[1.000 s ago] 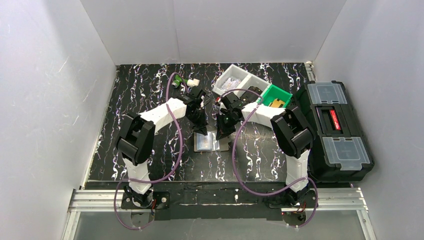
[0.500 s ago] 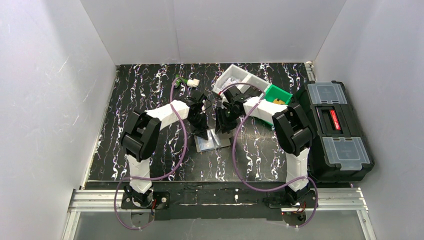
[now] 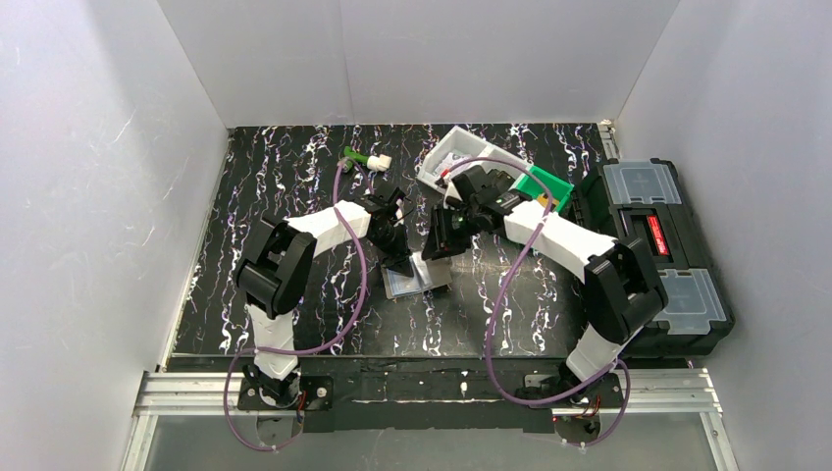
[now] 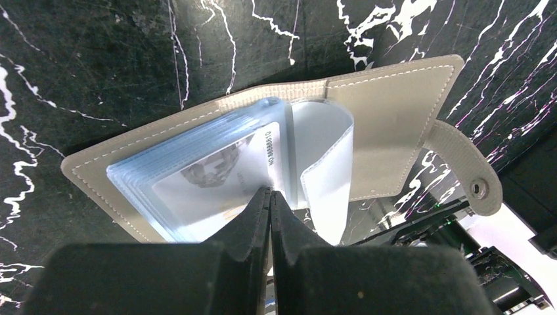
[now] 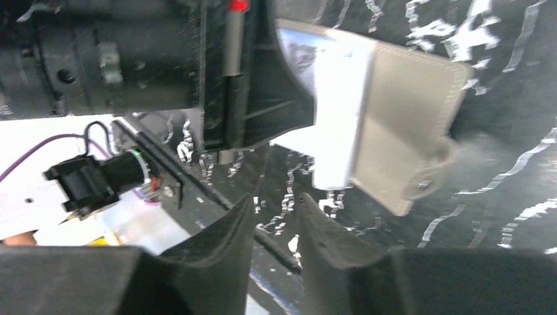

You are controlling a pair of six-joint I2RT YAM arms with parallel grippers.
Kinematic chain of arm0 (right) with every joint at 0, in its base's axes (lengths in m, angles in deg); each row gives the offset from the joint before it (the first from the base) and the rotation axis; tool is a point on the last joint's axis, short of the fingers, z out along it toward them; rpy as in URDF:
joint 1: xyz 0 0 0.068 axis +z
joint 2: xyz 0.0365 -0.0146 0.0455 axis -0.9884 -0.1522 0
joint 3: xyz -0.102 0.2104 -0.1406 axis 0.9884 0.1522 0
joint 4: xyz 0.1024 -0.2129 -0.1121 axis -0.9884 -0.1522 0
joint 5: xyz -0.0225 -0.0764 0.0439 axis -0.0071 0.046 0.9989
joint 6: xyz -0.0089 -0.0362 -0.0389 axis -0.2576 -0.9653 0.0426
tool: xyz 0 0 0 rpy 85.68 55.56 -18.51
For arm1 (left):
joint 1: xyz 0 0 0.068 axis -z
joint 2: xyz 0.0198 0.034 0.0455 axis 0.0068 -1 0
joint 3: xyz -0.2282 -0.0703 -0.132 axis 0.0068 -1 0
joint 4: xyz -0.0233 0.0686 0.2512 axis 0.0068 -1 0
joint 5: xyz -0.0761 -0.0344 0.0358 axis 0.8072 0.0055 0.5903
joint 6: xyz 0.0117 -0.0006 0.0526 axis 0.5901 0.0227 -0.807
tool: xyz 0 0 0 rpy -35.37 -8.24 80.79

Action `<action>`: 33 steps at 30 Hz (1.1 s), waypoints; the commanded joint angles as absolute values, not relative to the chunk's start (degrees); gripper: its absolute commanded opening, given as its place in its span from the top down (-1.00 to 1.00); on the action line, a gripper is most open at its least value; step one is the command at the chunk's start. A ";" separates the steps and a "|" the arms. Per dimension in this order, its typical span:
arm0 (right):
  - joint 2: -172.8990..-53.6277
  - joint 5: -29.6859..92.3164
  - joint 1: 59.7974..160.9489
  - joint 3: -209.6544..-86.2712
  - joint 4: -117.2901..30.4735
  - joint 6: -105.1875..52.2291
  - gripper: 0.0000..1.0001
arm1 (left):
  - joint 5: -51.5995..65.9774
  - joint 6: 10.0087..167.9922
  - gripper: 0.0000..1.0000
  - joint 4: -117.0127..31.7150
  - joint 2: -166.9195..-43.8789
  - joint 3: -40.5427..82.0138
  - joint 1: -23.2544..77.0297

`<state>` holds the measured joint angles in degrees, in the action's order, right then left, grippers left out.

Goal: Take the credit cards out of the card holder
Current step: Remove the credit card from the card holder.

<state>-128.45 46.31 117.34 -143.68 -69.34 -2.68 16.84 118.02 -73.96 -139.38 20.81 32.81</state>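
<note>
While the top camera is giving us only a small pale patch for the card holder (image 3: 420,282), lying open on the marbled black table (image 3: 285,196) between the 2 arms, the wrist cameras are filling in the rest. Through the left wrist view we are seeing the left gripper (image 4: 270,197) with its fingers pressed together, tips bearing down on a stack of clear blue sleeves (image 4: 151,170). 1 credit card (image 4: 223,174) is showing through the top sleeve. 1 loose sleeve (image 4: 325,164) is curling upward beside the stack, and a snap strap (image 4: 460,164) is trailing off the grey cover. Only the right wrist view is showing us the right gripper (image 5: 276,210) closely: its fingers are standing slightly apart, holding nothing, near the holder's strap end.
</note>
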 commanded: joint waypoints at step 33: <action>-139.63 19.35 128.70 -147.60 -68.58 5.87 0.64 | 10.55 112.83 1.00 -80.16 -137.60 18.71 29.08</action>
